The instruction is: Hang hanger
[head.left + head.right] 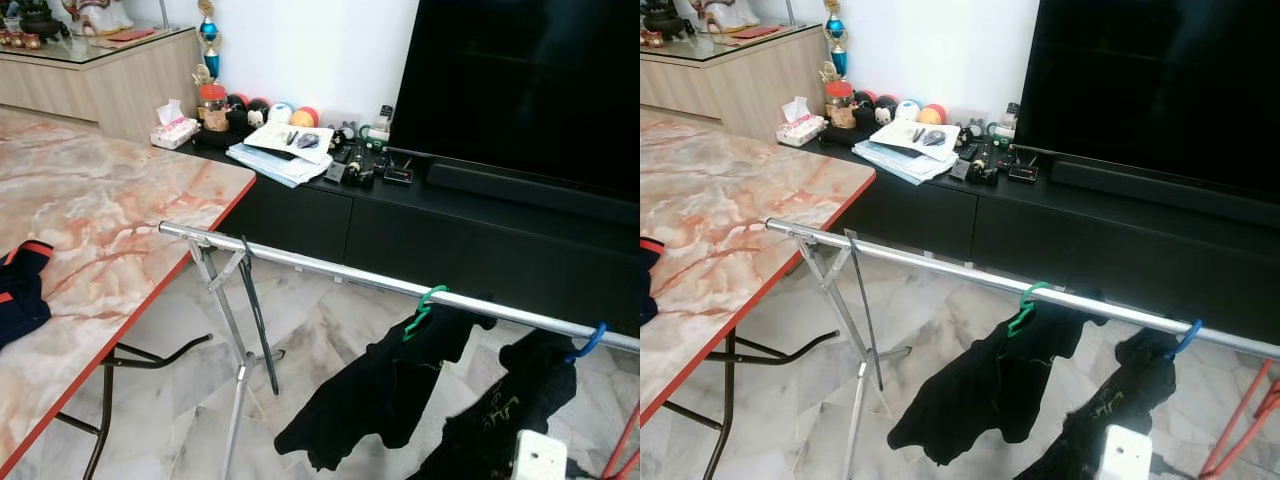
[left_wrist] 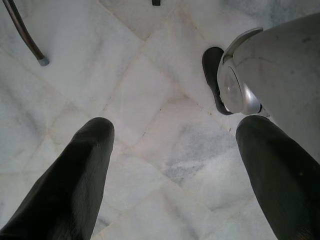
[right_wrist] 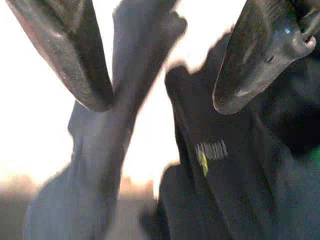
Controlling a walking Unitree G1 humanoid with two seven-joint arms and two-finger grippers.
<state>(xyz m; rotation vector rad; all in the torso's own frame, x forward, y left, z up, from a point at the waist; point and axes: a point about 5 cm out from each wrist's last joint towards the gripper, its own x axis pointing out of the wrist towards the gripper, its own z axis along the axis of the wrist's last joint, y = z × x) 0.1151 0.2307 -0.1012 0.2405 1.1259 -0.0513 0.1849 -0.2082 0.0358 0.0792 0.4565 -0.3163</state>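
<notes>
Two black garments already hang by a green hanger (image 1: 425, 307) and a blue hanger (image 1: 590, 340) on the rail (image 1: 330, 268), so the right gripper (image 3: 165, 65), fingers spread and empty, hovers beside the cloth at the scene's five o'clock, while the left gripper (image 2: 170, 165) hangs spread over the floor (image 2: 150, 100).

A home living room: a large television (image 1: 520, 90) is standing on a black cabinet (image 1: 450, 230), clothes are hanging on a drying rail (image 1: 330, 268) beside a marble-patterned table (image 1: 100, 220).

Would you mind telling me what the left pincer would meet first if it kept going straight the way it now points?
Most likely the marble floor: the open left pincer points down at bare tiles, with nothing between its fingers, though depth is hard to judge.
</notes>
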